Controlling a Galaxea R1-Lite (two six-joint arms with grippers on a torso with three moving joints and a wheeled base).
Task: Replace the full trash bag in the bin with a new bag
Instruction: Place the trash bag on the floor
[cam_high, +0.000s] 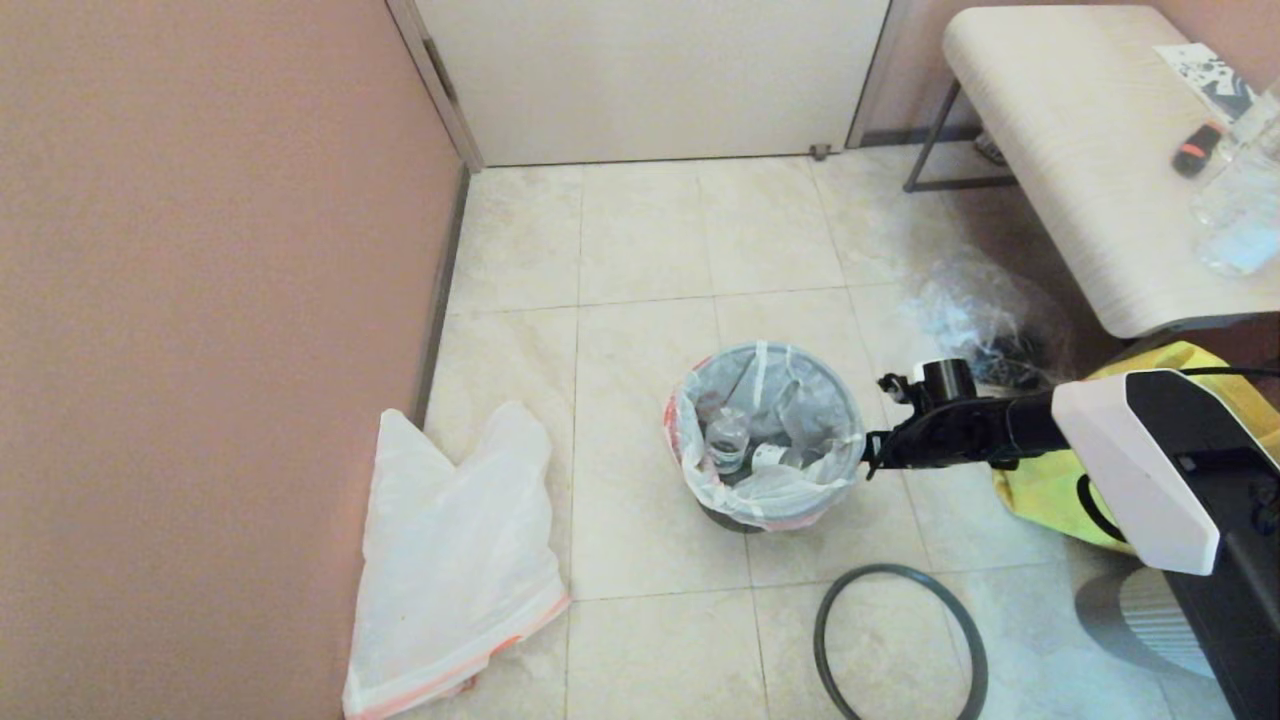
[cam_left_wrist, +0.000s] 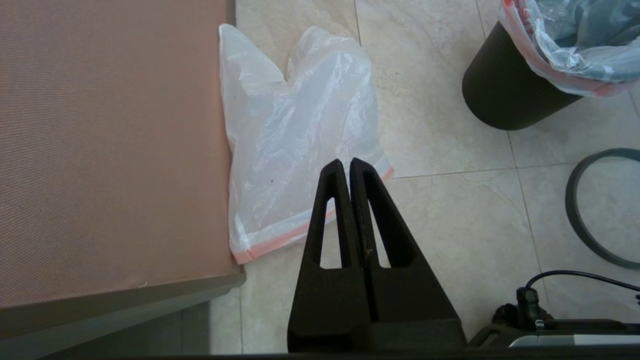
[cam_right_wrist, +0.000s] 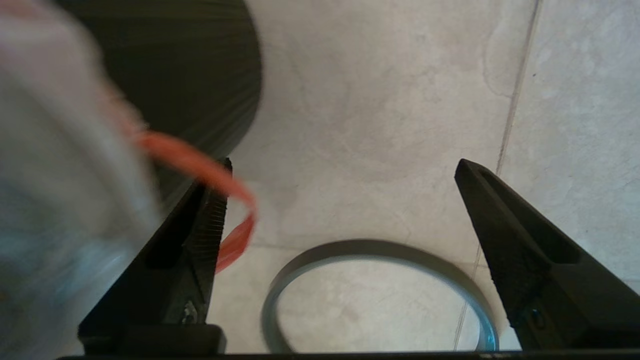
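Against the left wall the new bag (cam_high: 455, 560) is lying flat; left gripper (cam_left_wrist: 348, 167) is hovering over its rim, fingers together. Mid-floor, the full trash bag (cam_high: 765, 430) is sitting in the bin (cam_left_wrist: 505, 95), right gripper (cam_high: 872, 456) spread apart, just beside its rim.

I see a black bin (cam_high: 735, 517) lined with a translucent white trash bag (cam_high: 765, 440) whose rim is orange-pink. A second bag (cam_high: 455, 560), milky white with the same orange-pink edge, lies on the cream marbled floor tiles (cam_high: 640, 250) against a dusty pink wall (cam_high: 200, 300). The loose hoop (cam_high: 900, 640) is dark grey. My right gripper (cam_high: 868, 462) and left gripper (cam_left_wrist: 346, 167) are black. A yellow tote (cam_high: 1060, 490) sits beside the pale wood-grain desk (cam_high: 1060, 150).
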